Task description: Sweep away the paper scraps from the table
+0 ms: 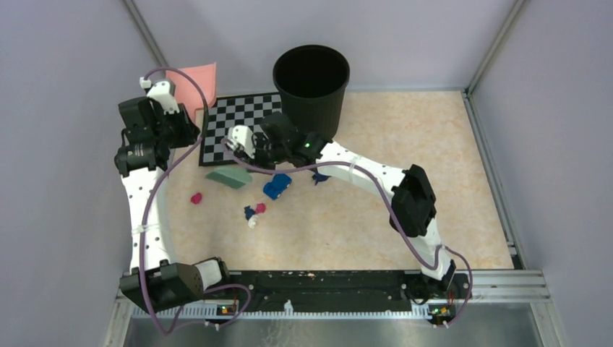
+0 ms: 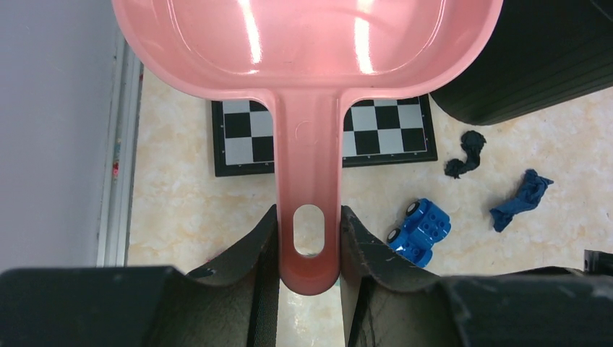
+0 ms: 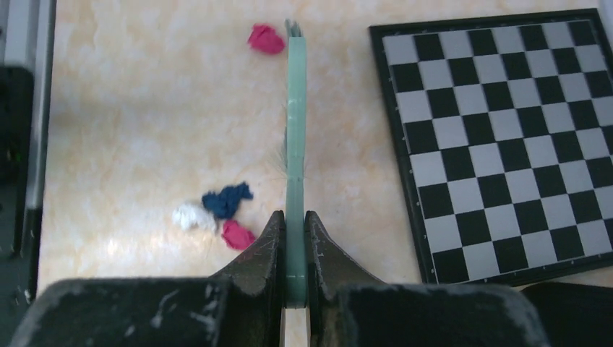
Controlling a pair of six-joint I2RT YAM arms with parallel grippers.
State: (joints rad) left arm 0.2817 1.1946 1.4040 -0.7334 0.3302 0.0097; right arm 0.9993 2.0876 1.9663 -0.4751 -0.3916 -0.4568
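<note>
paper scraps (image 1: 253, 213) lie on counter (image 1: 434, 144), arm-side of checker mat (image 1: 238, 126): light, soft, skittery, so push w/ bristles, no pinching. right hand (image 3: 294, 220) clenched on brush (image 3: 295, 108); left hand (image 2: 309, 217) grasps dustpan (image 2: 311, 58) handle.

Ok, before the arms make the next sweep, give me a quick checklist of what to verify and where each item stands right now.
1. Left claw grips the dustpan handle: ok, a finger presses each side.
2. Right claw grips the brush: ok, clamped shut on it.
3. Dustpan set next to the paper scraps: not ok, it is at the back left corner, well away from them.
4. Sweep path free of other things: not ok, a blue toy car lies among the scraps.
5. Bristles touching the table: cannot tell.
</note>
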